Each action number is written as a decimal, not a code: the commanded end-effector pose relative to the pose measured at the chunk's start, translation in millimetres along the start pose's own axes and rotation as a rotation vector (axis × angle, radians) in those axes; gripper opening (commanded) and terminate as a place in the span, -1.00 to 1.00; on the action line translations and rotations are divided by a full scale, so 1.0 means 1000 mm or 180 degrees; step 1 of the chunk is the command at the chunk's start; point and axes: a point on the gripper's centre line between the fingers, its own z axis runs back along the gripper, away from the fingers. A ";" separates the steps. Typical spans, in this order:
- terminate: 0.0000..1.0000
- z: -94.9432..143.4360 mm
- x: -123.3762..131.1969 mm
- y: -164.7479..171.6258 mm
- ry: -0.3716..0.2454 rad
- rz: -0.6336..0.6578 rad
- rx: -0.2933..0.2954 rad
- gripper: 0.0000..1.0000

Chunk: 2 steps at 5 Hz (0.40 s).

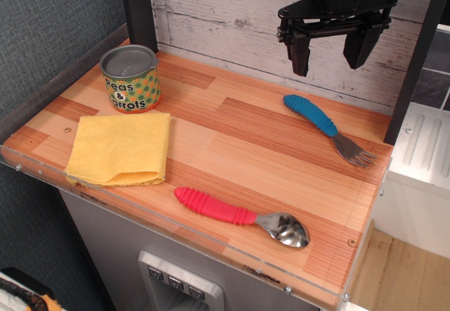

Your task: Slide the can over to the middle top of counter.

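Note:
The can (131,79) stands upright at the back left corner of the counter (232,138). It has a grey metal lid and a yellow-green label with orange and green dots. My gripper (330,56) hangs in the air at the back right, far to the right of the can. Its two black fingers (300,52) are spread apart and hold nothing.
A folded yellow cloth (121,148) lies just in front of the can. A blue-handled fork (328,128) lies at the right. A red-handled spoon (239,215) lies near the front edge. A white-grey plank wall (232,15) stands behind the counter, with dark posts at both back corners.

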 end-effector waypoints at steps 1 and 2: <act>-1.00 0.000 0.000 0.000 0.0000 0.0000 0.0000 1.00; -1.00 0.008 0.003 0.016 -0.0129 0.0312 0.0017 1.00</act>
